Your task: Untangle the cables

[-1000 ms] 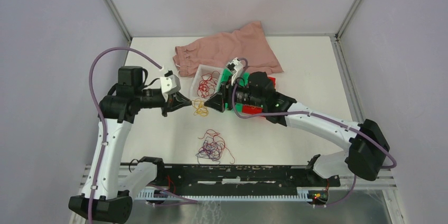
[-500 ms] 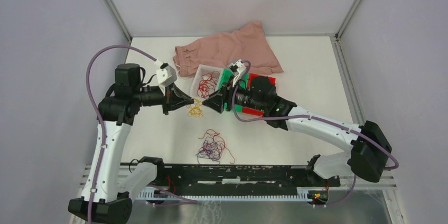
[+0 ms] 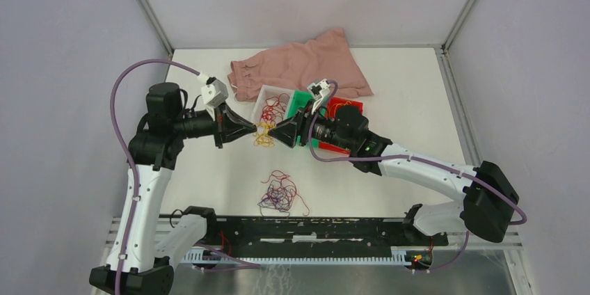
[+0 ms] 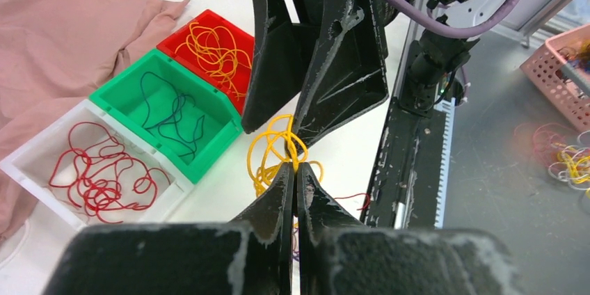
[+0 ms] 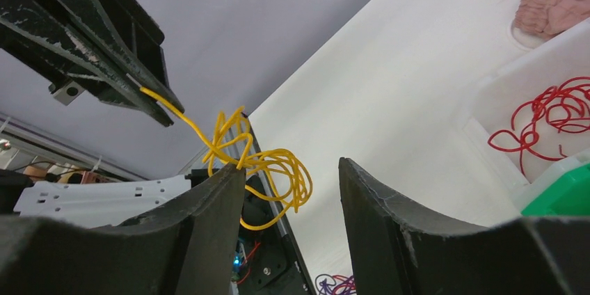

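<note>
the left gripper (image 4: 293, 170) is pressed together at its tips, pinching a strand of a yellow cable (image 4: 275, 149) that hangs in a small knot of loops above the middle of the table (image 3: 410, 100). the right gripper (image 5: 292, 170) faces it tip to tip with its fingers spread. in the right wrist view the yellow loops sit against the inner edge of one finger and partly in the gap, with nothing clamped. whether the fingers touch the strand cannot be told.

a clump of cables (image 3: 280, 194), red and dark purple, lies loose on the table close to the middle of its near edge, well apart from both grippers.

three bins stand side by side past the grippers, toward the far edge. a white bin (image 4: 139, 204) holds red cables (image 4: 97, 170), a green bin (image 4: 209, 159) holds a dark blue cable (image 4: 174, 110), and a red bin (image 4: 170, 43) holds yellow cables (image 4: 212, 48). a pink cloth (image 3: 306, 62) lies crumpled along the far edge, just beside the white bin.
</note>
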